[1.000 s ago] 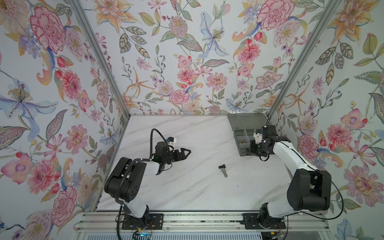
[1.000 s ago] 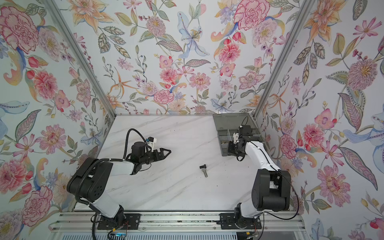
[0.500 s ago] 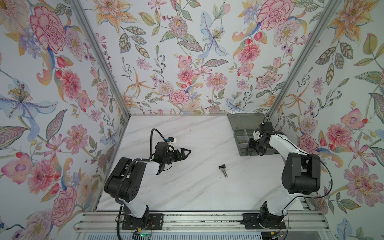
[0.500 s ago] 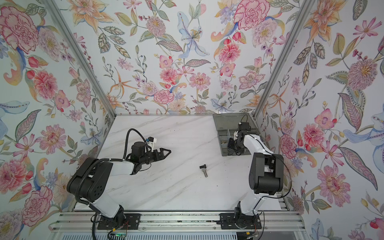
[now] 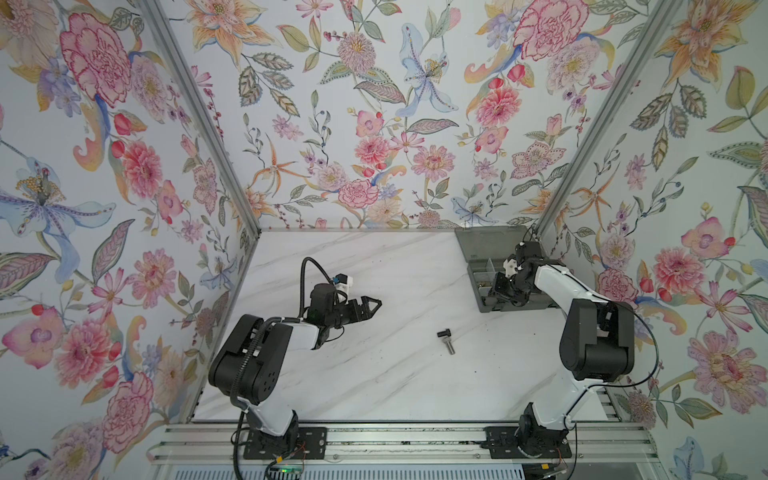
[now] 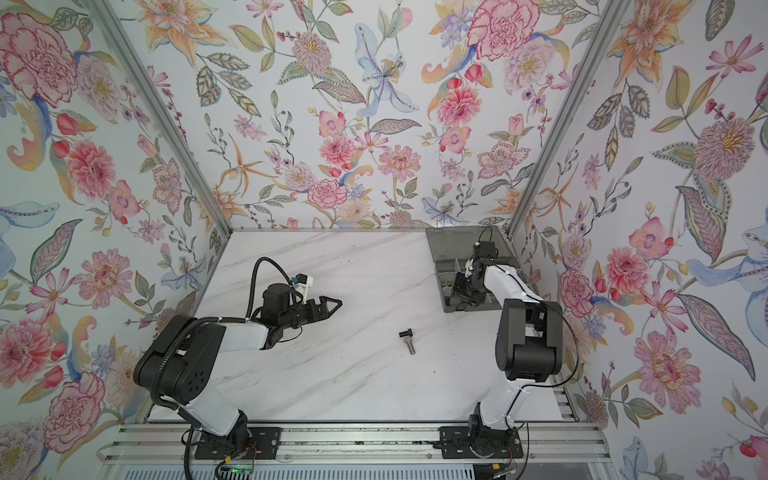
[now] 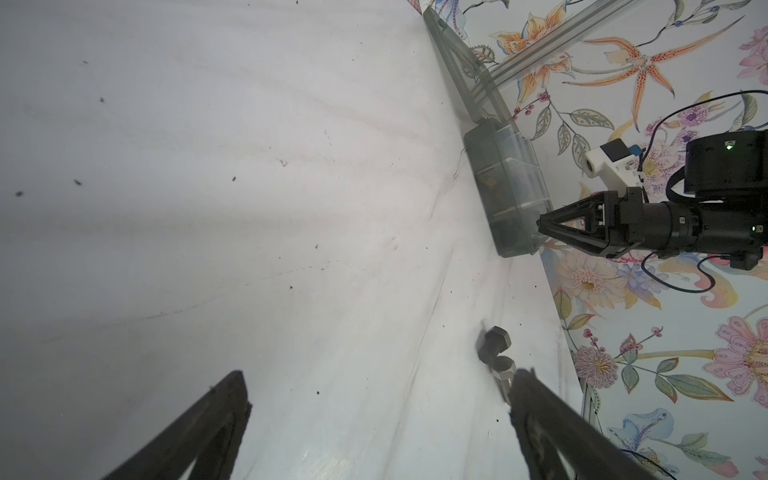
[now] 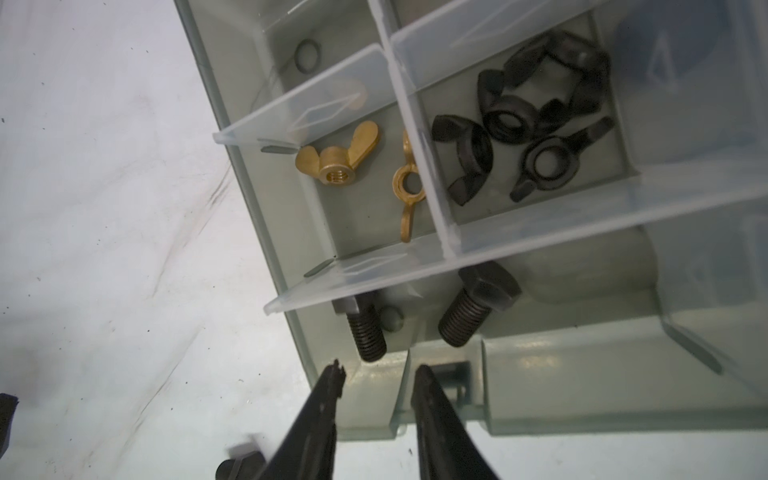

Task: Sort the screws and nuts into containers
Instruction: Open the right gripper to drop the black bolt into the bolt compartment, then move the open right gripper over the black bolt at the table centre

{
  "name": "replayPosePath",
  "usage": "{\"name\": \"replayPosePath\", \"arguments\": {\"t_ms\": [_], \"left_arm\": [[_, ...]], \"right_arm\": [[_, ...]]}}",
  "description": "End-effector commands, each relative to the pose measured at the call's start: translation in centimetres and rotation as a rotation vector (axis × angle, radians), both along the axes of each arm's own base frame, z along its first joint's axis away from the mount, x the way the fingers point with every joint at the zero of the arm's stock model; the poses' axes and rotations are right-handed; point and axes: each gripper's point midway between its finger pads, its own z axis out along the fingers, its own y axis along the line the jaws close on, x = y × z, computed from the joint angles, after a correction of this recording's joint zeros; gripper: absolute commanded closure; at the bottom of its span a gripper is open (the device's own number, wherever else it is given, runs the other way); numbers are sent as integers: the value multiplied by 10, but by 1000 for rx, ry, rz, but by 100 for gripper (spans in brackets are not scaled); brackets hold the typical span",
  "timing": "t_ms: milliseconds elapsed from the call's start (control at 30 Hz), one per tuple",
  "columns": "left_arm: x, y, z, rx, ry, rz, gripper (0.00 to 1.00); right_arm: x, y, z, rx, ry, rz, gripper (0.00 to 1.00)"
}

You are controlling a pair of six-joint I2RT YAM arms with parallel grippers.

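Right, you've got marble table [image 5: 374,374], floral walls [image 5: 374,124]; left gripper [image 7: 380,374] wide, right gripper [image 8: 379,368] barely parted, both empty; organiser box [image 5: 478,274] mid-right, half hidden by arm [image 5: 552,282]

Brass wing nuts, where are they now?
In the right wrist view, the brass wing nuts lie in an organiser box cell, a divider away from the black wing nuts and beside the cell of black bolts.

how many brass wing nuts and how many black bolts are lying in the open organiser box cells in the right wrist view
brass wing nuts: 2
black bolts: 2
total: 4
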Motion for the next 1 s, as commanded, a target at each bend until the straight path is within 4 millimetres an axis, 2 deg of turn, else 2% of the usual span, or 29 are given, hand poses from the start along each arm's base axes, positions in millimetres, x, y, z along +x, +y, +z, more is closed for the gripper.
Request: {"name": "replayPosePath", "arguments": {"t_ms": [0, 167, 267, 367, 533, 733, 967], "left_arm": [[4, 1, 4, -7, -9, 1, 1], [4, 1, 5, -7, -9, 2, 1], [6, 2, 5, -6, -8, 3, 1], [7, 1, 5, -4, -8, 1, 1], [7, 1, 4, -4, -6, 1, 1], [7, 1, 3, -2, -3, 0, 1], [5, 1, 2, 1, -3, -4, 1]], "right_arm": [[5, 4, 8, 10, -20, 10, 64], [-2, 17, 24, 26, -69, 90, 62], [-14, 39, 35, 36, -96, 195, 60], [-30, 60, 38, 3, -86, 291, 57], [-57, 92, 27, -13, -43, 373, 54], [-83, 123, -2, -38, 50, 420, 54], [-98, 137, -24, -65, 107, 491, 52]]}}
